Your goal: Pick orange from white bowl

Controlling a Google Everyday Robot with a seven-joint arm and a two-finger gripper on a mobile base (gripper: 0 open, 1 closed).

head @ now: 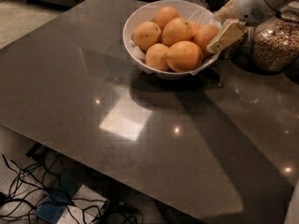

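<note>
The white bowl (140, 20) with a crinkled liner sits at the far middle of the dark table and holds several oranges. The rightmost orange (204, 33) lies against the bowl's right rim. My gripper (220, 28) comes in from the upper right on a white arm and is at that rim, right beside this orange. Its two beige fingers (226, 35) are spread apart, one low over the rim and one higher behind it. They hold nothing.
A glass jar of cereal (274, 43) stands just right of the bowl, under my arm. The dark glossy table (117, 125) stretches toward the camera. Cables (28, 195) lie on the floor below its near edge.
</note>
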